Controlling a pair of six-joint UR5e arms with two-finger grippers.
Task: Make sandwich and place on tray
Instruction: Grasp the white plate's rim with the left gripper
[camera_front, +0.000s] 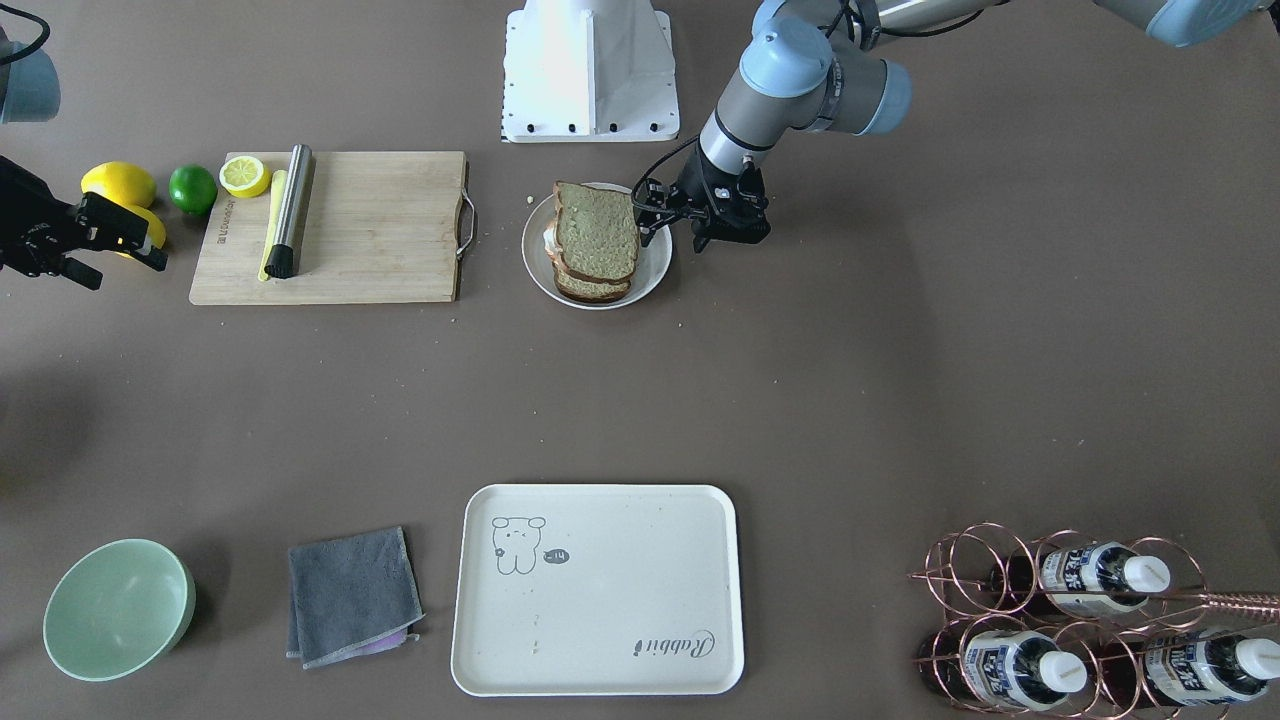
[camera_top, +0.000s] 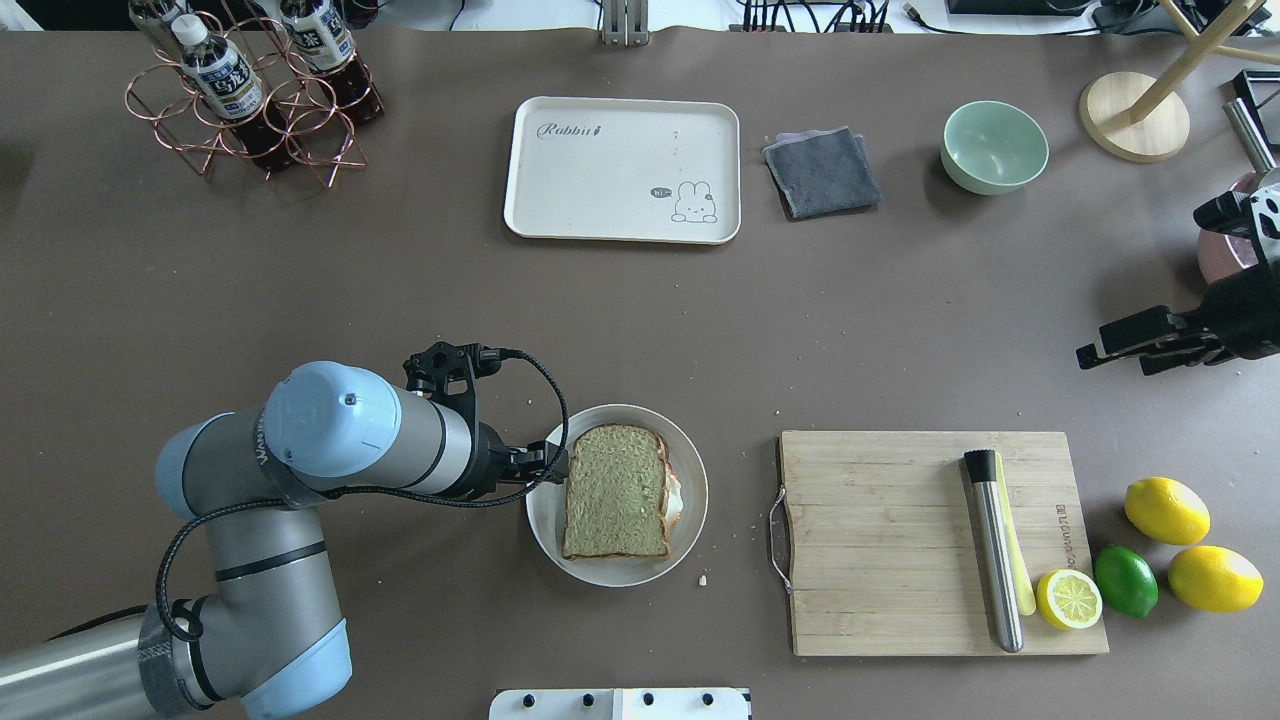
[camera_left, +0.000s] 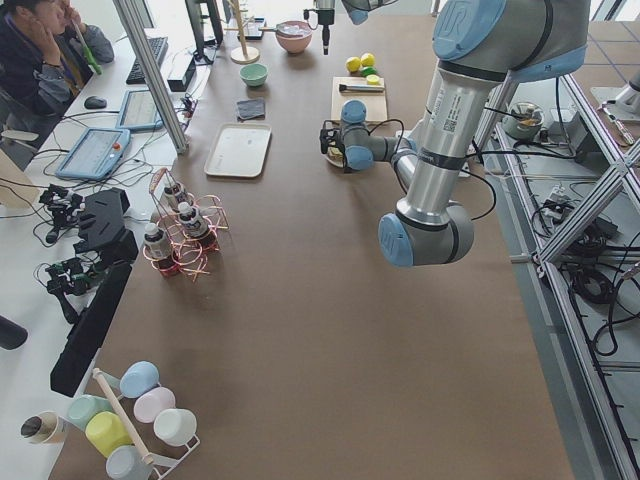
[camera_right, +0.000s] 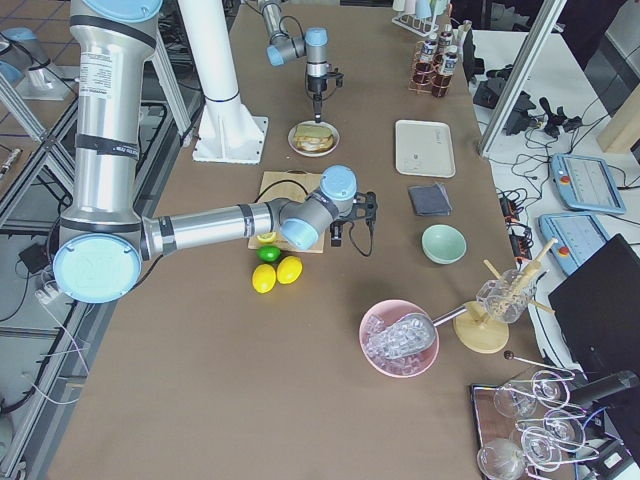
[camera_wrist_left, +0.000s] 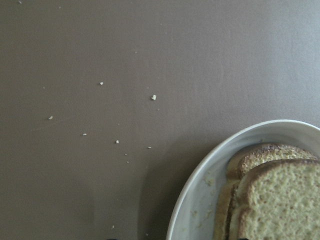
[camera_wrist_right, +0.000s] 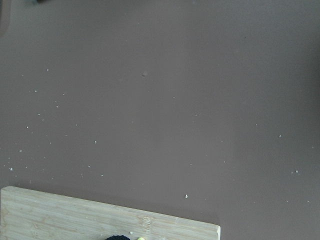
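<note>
Along the robot's edge of the desk, about midway along its length, we find the sandwich (camera_top: 615, 490) lying on the white plate (camera_top: 600, 573). It is two brown-crusted slices, one on the other, the upper one slightly askew. The fried egg (camera_top: 676, 497) shows between them on the side toward the desk's right end.

The left gripper (camera_top: 548, 465) hangs pointing downward over the plate's rim on the side toward the desk's left end, just beside the sandwich. The far side view shows it clear of the bread. Its fingers appear parted and nothing lies between them. Its wrist camera looks down on the plate's rim and the corners of both slices.

The tray (camera_top: 600, 180) lies flat at the operators' edge, also about midway along, well apart from the plate.

The right gripper (camera_top: 1118, 355) hovers near the desk's right end, beyond the far corner of the cutting board (camera_top: 880, 540). Its fingers look spread and it holds nothing.

The board lies at the robot's edge toward the right end. It carries a steel rod (camera_top: 995, 550) and a half lemon (camera_top: 1068, 598). A lime (camera_top: 1125, 580) and two lemons (camera_top: 1166, 510) lie just beside it.

A grey cloth (camera_top: 822, 172) and a green bowl (camera_top: 995, 148) lie along the operators' edge to the right of the tray. A bottle rack (camera_top: 250, 110) stands along that edge to the left of the tray.
</note>
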